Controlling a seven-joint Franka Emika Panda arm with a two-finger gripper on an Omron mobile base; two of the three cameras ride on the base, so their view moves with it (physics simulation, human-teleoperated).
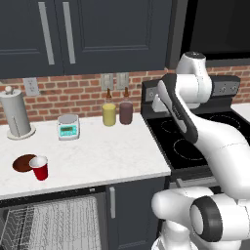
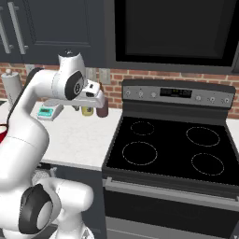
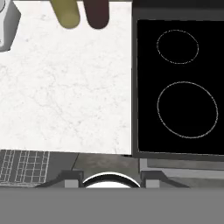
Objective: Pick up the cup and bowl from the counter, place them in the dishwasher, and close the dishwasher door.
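While my arm hangs high over the join between the surface (image 1: 97, 151) and the stove (image 2: 172, 144), my pincer (image 2: 95, 93) points down with nothing between its fingers; I cannot tell how far apart they stand, for only their small dark tips (image 3: 72, 178) show at the bottom of my hand view. The cup (image 1: 40, 168) stands upright near the front left of the surface, red with a white inside, well apart from my pincer. The bowl (image 1: 22, 163) lies flat just beside the cup on its left, its rim touching or very nearly touching the cup; I cannot tell which. Below them the dishwasher (image 1: 49, 219) stands open, its grey wire rack (image 1: 53, 222) showing under the front edge of the surface, and a corner of that rack also shows at the lower left of my hand view. Farther back on the surface a paper-towel holder (image 1: 17, 114) stands upright at the left, a small scale (image 1: 68, 127) sits near the middle, and a yellow bottle (image 1: 109, 112) and a purple bottle (image 1: 126, 110) stand side by side against the brick wall (image 1: 58, 95). From my hand I see the two bottles at the top, white marble below them, and two stove rings on the black top to the right. Dark cabinets (image 1: 97, 34) hang above the surface.
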